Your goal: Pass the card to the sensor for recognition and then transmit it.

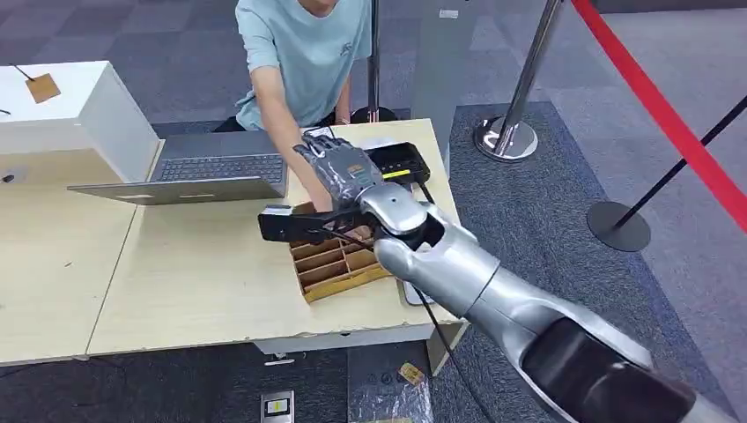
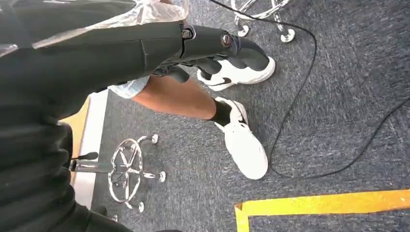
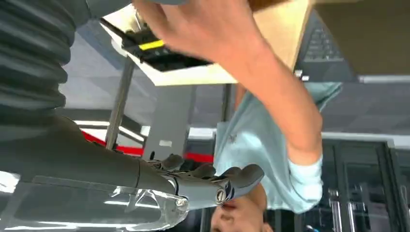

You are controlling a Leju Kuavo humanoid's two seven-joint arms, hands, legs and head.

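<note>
1. Card: I cannot make it out, so its look and place cannot be told.
2. Right hand (image 1: 339,163): back up, fingers stretched and apart, held over the table (image 1: 203,273) just beside the sensor (image 1: 398,163).
3. Sensor: flat black box with 1 yellow-green strip, at the table's far corner.
4. Person's arm (image 1: 280,132): reaching in beside the right hand.
5. Divided wooden tray (image 1: 339,269): under the robot's wrist.
6. Left hand (image 2: 212,46): hanging above the carpet; open.
</note>
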